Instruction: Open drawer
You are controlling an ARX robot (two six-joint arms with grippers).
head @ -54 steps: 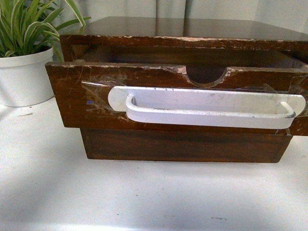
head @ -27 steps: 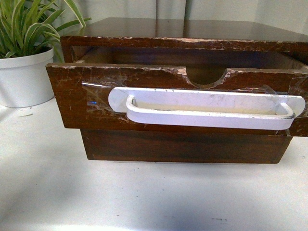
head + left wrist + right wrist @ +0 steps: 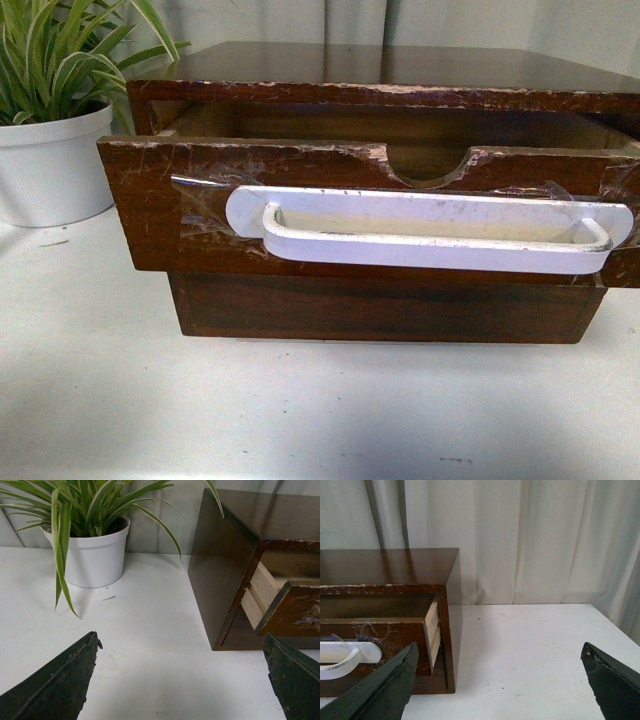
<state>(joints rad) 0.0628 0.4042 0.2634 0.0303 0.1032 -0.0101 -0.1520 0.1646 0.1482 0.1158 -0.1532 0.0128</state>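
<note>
On the white desk (image 3: 90, 370), straight ahead of the robot, the dark wooden cabinet (image 3: 380, 60) stands with its upper drawer (image 3: 150, 200) already drawn part-way out, the front panel well clear of the carcass and the interior visible behind the half-round notch (image 3: 430, 168). The long white handle (image 3: 430, 230), held on by clear tape, runs across most of the drawer front; the plain lower drawer (image 3: 380, 310) sits closed beneath it. A potted spider plant (image 3: 92, 535) stands to the left, near the cabinet but apart from it.

Neither arm touches the drawer. The left end effector (image 3: 180, 680) hangs over bare desk to the left of the cabinet with its fingers spread wide and nothing between them; the right end effector (image 3: 500, 685) is likewise spread wide and empty, off the cabinet's right front corner.

The opening looks largely achieved. If more travel is wanted, a good pull would hook the handle near its middle and draw straight outward, level with the runners, since an off-centre tug could skew the drawer. The taped handle probably tolerates only gentle, steady force.
</note>
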